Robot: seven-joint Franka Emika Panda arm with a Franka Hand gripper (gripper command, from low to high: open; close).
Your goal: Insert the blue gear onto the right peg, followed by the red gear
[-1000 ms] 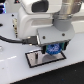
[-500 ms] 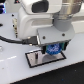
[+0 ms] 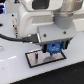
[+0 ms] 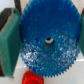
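Exterior view: gripper (image 3: 54,48) sits directly above the plate (image 3: 35,59), toward the plate's 3 o'clock end. Blue gear (image 3: 54,48) is between the fingers, over the same end. Plate lies on the table (image 3: 15,70). Arm body is at 12 o'clock of the plate.

Wrist view: red gear (image 4: 33,78) lies beyond the blue gear's (image 4: 49,41) rim, just beside it.

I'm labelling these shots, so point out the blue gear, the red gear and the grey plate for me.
blue gear (image 4: 49,42): wrist view, on its face beside the centre hole.
red gear (image 4: 33,78): wrist view, on the visible part at the picture's edge.
grey plate (image 3: 37,59): exterior view, on its bare grey top.
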